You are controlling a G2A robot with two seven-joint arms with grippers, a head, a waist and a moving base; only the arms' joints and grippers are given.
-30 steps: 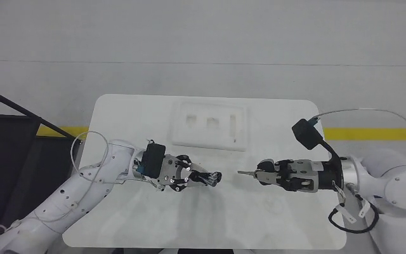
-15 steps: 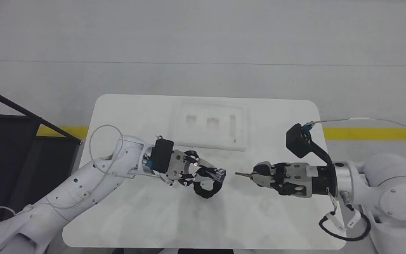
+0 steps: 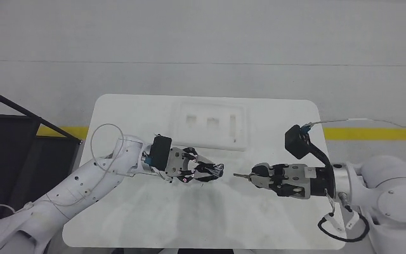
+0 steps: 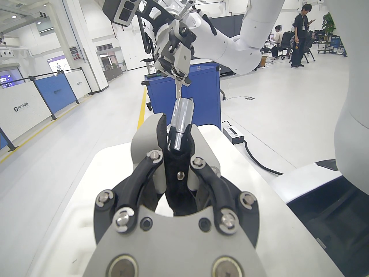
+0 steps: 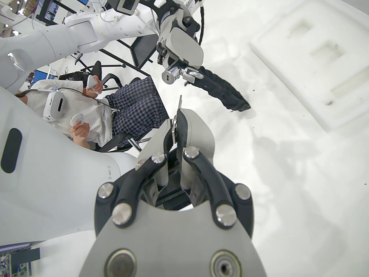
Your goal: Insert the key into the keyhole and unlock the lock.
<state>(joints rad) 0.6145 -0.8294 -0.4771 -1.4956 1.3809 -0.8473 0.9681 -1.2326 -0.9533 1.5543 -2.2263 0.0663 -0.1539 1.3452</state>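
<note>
My left gripper (image 3: 198,170) is shut on the lock (image 3: 216,169), a silver cylinder (image 4: 181,116) with a black cable (image 5: 222,90) trailing from it, held above the table's middle. The keyhole face (image 5: 169,76) points toward my right gripper (image 3: 259,174). That gripper is shut on the key (image 3: 241,175), whose thin blade (image 5: 180,103) sticks out toward the lock. In the top view a small gap separates the key's tip from the cylinder. In the left wrist view the key (image 4: 178,90) lines up with the cylinder's end.
A white foam tray (image 3: 209,125) with shallow recesses lies on the white table (image 3: 127,120) behind the grippers. A seated person with a headset and hand controllers shows beyond the table in the right wrist view.
My left gripper has carried the lock a little toward the key, and the cable loop no longer hangs below it. My right gripper has edged the key slightly closer to the lock.
</note>
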